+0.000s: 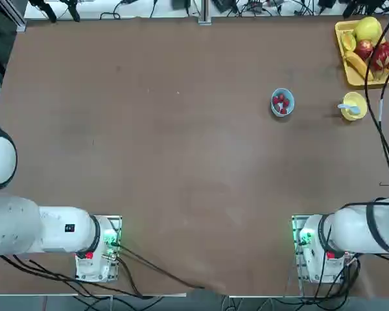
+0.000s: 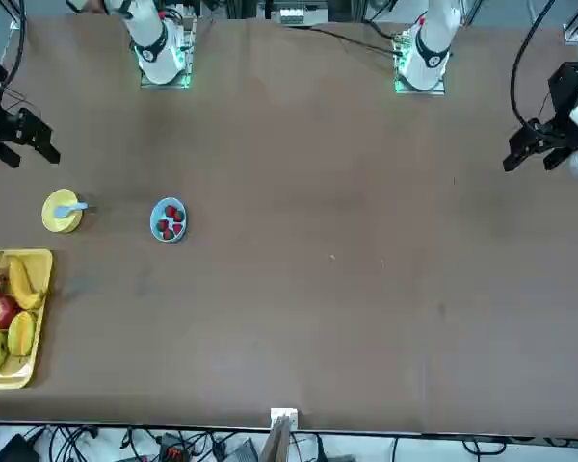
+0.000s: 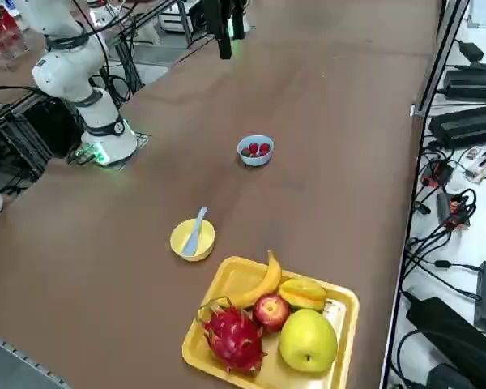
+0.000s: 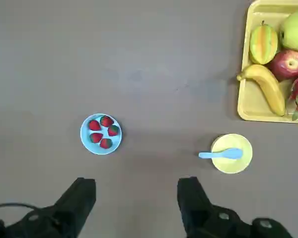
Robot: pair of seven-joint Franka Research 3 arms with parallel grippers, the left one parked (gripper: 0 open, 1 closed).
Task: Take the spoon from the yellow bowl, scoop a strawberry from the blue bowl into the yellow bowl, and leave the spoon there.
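The right tool hangs high over the tabletop, fingers spread and empty. The spoon rests in the yellow bowl, handle overhanging the rim, likely easing a pinch. The blue bowl with strawberries sits nearby, near the fruit tray at the far right corner.

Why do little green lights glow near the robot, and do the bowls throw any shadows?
Top view: green lights glow at the arm's foot. Wrist view: light is even; the blue bowl and yellow bowl cast only faint, soft shadows, and the open right tool shows dark above the table. Side view: the spoon shows clearly, without glare.
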